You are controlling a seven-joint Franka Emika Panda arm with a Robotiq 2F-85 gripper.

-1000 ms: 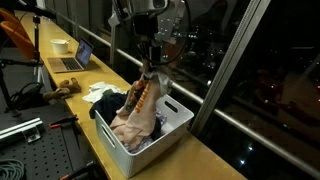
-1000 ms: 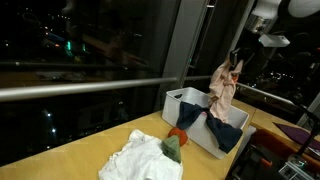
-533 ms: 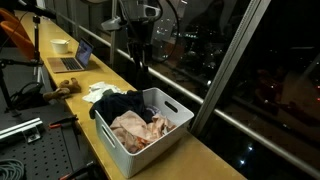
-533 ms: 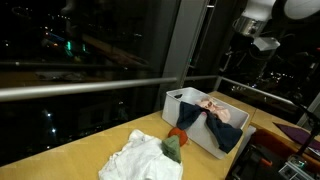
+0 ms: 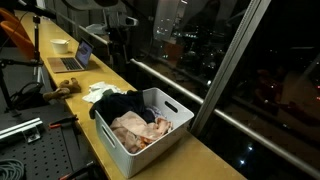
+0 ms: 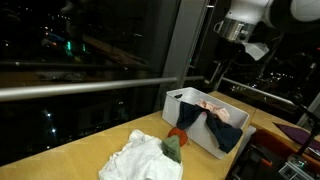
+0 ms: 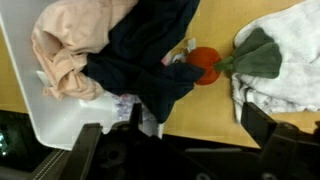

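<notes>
Nearest, inside the white bin (image 5: 113, 143), pink garment (image 5: 140, 130) heaped; over the bin's far rim, dark garment (image 5: 119, 102) draped. Above that rim, gripper (image 5: 121, 48) hanging, fingers spread, grasping nothing. Seemingly between grasps; to take the dark garment, needs a straight drop onto its fold.

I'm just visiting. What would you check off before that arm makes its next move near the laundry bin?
1. Gripper open and empty: ok.
2. Pink garment fully inside the white bin: ok.
3. Dark garment inside the bin: not ok, it hangs over the rim.
4. White cloth on the table in plain sight: ok.
5. Orange piece and green piece one item: ok.
</notes>
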